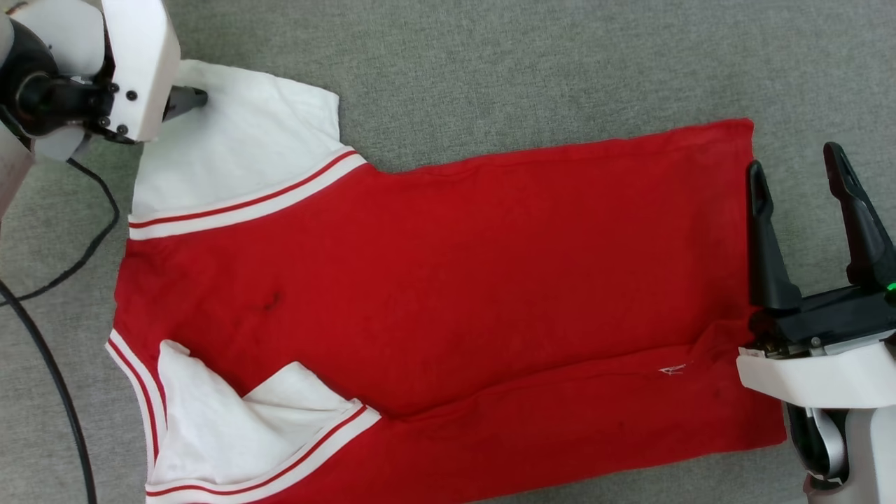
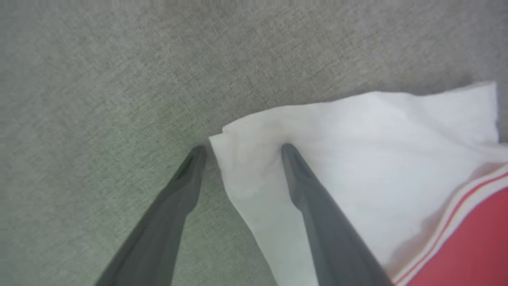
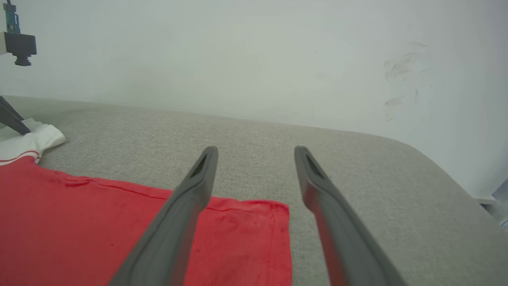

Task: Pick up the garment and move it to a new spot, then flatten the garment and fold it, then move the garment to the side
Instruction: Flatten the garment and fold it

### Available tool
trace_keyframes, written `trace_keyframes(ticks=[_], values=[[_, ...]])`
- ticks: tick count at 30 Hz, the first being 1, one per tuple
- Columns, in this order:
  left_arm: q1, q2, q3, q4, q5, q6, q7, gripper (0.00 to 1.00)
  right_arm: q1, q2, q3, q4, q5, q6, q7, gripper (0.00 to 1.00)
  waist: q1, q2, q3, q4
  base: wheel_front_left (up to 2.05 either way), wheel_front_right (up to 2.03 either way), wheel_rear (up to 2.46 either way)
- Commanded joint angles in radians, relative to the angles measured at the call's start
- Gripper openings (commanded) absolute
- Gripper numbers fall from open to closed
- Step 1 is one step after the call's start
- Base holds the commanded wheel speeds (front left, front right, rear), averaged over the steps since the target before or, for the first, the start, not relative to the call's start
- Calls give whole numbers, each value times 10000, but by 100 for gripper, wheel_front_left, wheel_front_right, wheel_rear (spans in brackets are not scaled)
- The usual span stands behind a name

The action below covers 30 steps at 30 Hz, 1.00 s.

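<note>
The garment [image 1: 448, 280] lies spread on the grey surface, red body with its hem to the right. Its far white sleeve [image 1: 245, 147] points to the upper left; the near sleeve [image 1: 231, 420] is folded in over the red body, and the near long edge is folded over too. My left gripper [image 2: 242, 149] is open astride the far sleeve's corner [image 2: 357, 159], one finger on the white cloth and the other on the grey surface. By the hem, my right gripper [image 1: 798, 168] is open and holds nothing. In the right wrist view it [image 3: 256, 149] hovers above the hem corner [image 3: 254, 238].
Black cables [image 1: 70, 266] run over the grey surface [image 1: 525, 63] at the left. In the right wrist view a white wall [image 3: 254, 59] rises behind the surface, whose rounded edge [image 3: 456, 182] drops off at the right. A dark device [image 3: 16, 39] hangs at that view's top left.
</note>
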Motion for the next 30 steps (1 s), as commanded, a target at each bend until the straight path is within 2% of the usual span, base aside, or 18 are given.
trace_keyframes(ticks=[1,4,5,6,12,16,18,20,23,30], values=[[107,-18,-263,149,135,-31,78,100,-155,20,47,33,-26,-8,-50,100,-1,0,166,-79,0,0,0],[470,-99,-489,204,39,-91,110,100,-220,-25,87,83,-95,-8,-59,100,-1,0,208,-50,0,0,0],[546,-83,-588,180,55,-108,145,47,-235,-41,69,108,-114,-8,-59,100,-1,0,192,-31,0,0,0],[603,-62,-681,147,50,-128,174,0,-245,-64,43,135,-110,-8,-60,100,-1,0,155,-9,0,0,0],[493,88,-964,-431,122,-144,-449,0,-719,-618,-144,-45,-188,-8,-47,100,-1,0,-386,171,0,0,0],[465,153,-1090,-925,-10,-143,-983,0,-1420,-1437,-241,-129,-312,-8,142,100,-1,0,-891,378,0,0,0],[576,146,-1163,-1083,-126,-143,-1201,0,-1783,-1955,-256,-44,-425,-8,653,100,-1,0,-1139,502,0,0,0],[703,123,-1254,-1264,-202,-144,-1401,0,-2233,-2419,-87,53,-410,-8,1484,100,-1,0,-1373,633,0,0,0],[830,73,-1390,-1589,-297,-144,-1681,0,-2787,-3253,506,379,219,-8,3255,100,-1,0,-1688,836,0,0,0],[924,69,-1623,-2526,-270,-145,-2150,0,-4018,-5835,2973,1232,3579,-8,7767,100,-1,0,-2024,1302,0,0,0]])
